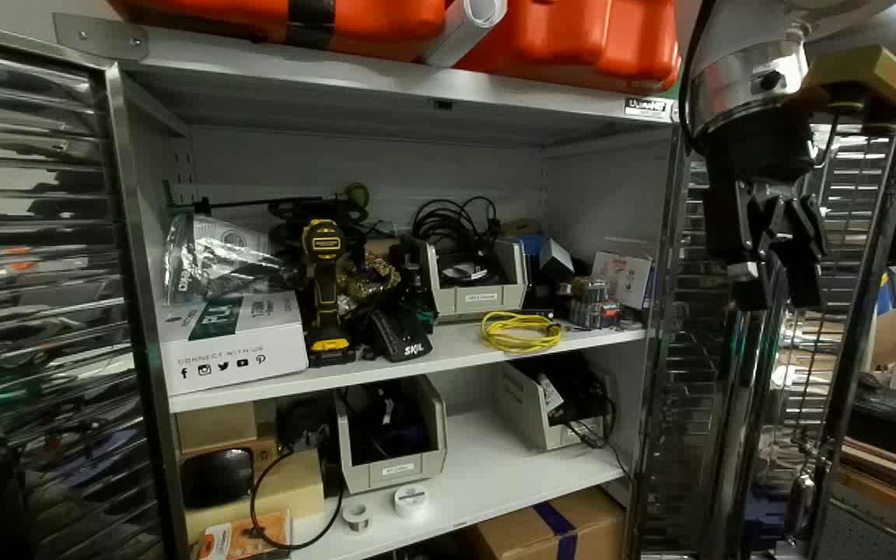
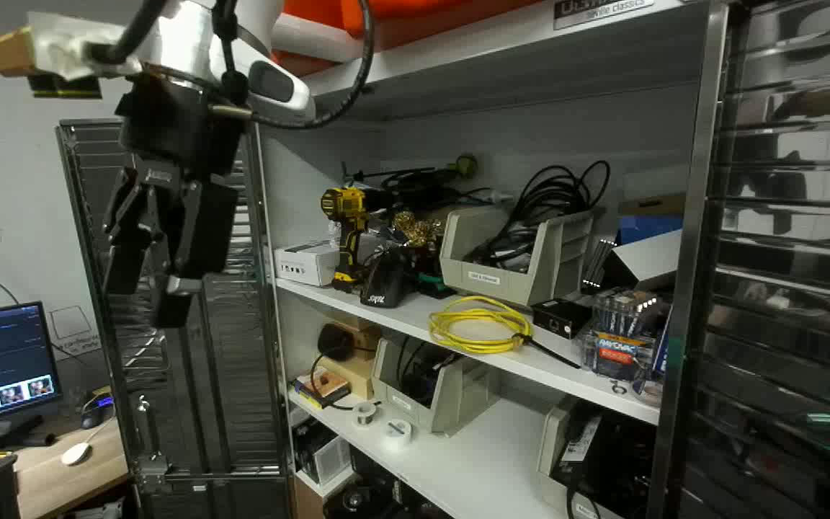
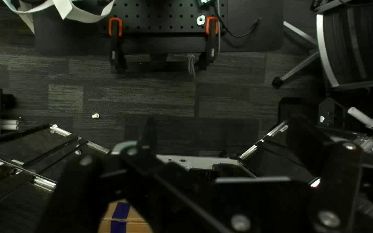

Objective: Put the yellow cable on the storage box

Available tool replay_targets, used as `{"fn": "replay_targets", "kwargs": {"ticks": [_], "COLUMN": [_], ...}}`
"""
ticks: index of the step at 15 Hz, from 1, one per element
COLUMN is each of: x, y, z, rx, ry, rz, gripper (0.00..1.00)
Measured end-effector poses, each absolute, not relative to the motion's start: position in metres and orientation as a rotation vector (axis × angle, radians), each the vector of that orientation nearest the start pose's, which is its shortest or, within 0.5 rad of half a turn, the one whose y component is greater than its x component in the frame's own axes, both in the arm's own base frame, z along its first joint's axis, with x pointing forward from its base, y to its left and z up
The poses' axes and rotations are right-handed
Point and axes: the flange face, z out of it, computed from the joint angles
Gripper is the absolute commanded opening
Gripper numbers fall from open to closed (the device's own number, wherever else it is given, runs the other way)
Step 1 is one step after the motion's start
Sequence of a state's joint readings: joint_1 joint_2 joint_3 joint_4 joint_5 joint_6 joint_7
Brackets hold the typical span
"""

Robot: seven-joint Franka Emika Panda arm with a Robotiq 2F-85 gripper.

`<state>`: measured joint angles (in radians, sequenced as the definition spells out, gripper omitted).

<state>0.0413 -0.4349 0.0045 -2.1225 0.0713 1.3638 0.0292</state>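
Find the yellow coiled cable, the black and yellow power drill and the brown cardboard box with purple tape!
Yellow coiled cable point(image 1: 523, 344): in an exterior view, front loops.
Black and yellow power drill point(image 1: 327, 292): in an exterior view, handle.
Brown cardboard box with purple tape point(image 1: 516, 535): in an exterior view, plain cardboard.

Cable point(image 2: 474, 347) is coloured bright yellow. Storage boxes point(image 1: 448, 302) are coloured pale grey, marked with white labels point(image 1: 481, 296). Shelves point(image 1: 487, 460) are finished in white. Drill point(image 1: 325, 280) is blocked in yellow and black; gripper point(image 1: 776, 285) is finished in black. Cases point(image 1: 549, 35) are coloured orange-red. Brown cardboard box point(image 1: 596, 521) is crossed by purple tape point(image 1: 554, 519). Carpet point(image 3: 160, 94) is streaked in dark greys.
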Motion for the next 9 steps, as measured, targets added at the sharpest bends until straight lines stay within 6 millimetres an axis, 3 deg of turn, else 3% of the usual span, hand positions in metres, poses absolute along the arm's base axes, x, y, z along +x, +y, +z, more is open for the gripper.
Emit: {"fn": "replay_targets", "kwargs": {"ticks": [9], "x": [0.3812], "y": [0.0265], "z": [0.5667], "rx": [-3.045], "ry": [-0.030], "rz": [0.485], "gripper": [1.00]}}
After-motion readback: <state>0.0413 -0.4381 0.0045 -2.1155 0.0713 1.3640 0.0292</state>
